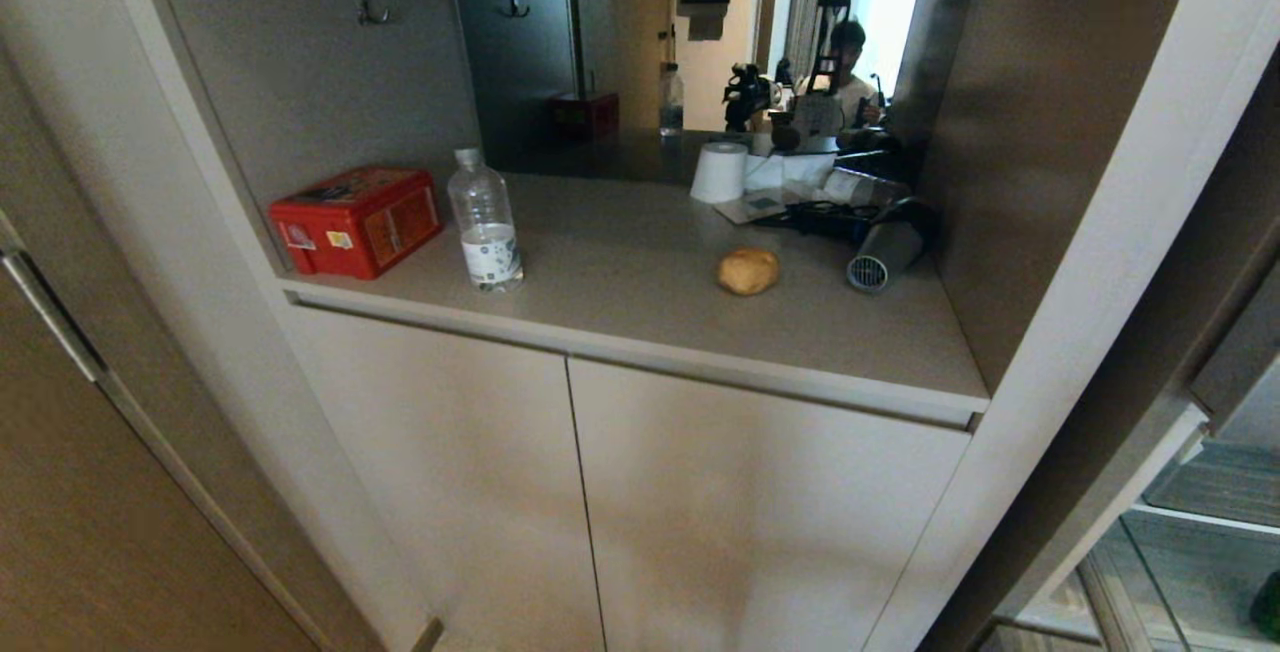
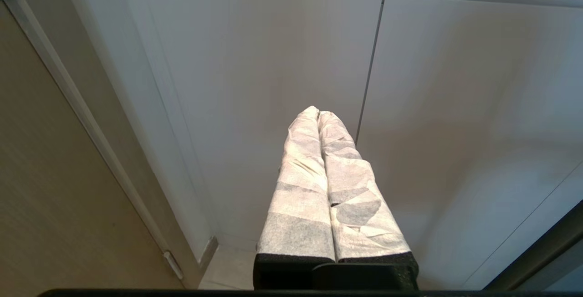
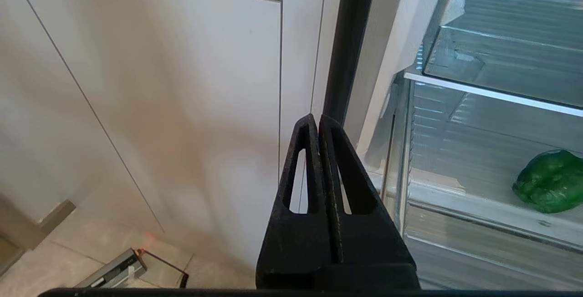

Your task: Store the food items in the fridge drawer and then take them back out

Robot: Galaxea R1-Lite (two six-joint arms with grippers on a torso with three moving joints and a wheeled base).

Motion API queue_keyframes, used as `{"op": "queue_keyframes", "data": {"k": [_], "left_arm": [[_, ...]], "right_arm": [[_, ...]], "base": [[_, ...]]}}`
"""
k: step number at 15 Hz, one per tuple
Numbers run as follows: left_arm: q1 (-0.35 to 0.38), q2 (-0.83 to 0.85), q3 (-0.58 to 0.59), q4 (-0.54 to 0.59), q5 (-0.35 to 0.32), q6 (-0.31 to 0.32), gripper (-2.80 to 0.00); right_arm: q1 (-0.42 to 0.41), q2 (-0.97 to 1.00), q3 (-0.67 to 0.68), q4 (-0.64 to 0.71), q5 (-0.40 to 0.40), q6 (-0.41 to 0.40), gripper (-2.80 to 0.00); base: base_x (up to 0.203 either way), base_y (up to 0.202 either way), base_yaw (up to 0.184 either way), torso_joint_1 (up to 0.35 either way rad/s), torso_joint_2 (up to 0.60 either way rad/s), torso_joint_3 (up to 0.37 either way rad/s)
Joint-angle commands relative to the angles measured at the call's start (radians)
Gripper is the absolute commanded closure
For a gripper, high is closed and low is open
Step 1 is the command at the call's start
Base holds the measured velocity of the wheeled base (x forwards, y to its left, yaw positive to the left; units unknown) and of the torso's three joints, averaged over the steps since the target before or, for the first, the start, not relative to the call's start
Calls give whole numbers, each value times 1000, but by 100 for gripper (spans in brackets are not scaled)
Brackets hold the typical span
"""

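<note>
While the glossy green bell pepper (image 3: 552, 181) lies in the open clear-walled fridge drawer (image 3: 478, 210), the golden-brown roundish lump (image 1: 747, 271) sits on the beige counter (image 1: 640, 262), well apart. Judged: either storing half done or retrieval half done. Next move needs a reach to one item. Right gripper (image 3: 318, 121) and left gripper (image 2: 317, 112): both closed, empty, facing white cabinet doors (image 1: 600, 492). Nearby: clear water bottle (image 1: 484, 222), red tin box (image 1: 356, 220).

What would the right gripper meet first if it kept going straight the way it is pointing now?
Most likely the white cabinet side panel at the fridge's edge: the shut right gripper aims there, left of the open fridge drawer holding the green pepper. Depth is unclear.
</note>
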Motion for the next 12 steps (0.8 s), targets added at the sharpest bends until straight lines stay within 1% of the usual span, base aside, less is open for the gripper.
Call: {"op": "queue_keyframes", "data": {"k": [1,3,12], "left_arm": [[0,0,11,-1,0,-1,0],[0,0,11,-1,-1,-1,0],[0,0,11,-1,0,-1,0]], "right_arm": [[0,2,0,2,0,1,0],[0,2,0,2,0,1,0],[0,2,0,2,-1,2,0]], "base": [[-7,6,-55,-2,0,2],[-4,2,-113,3,1,3],[-1,7,-175,1,2,2]]}}
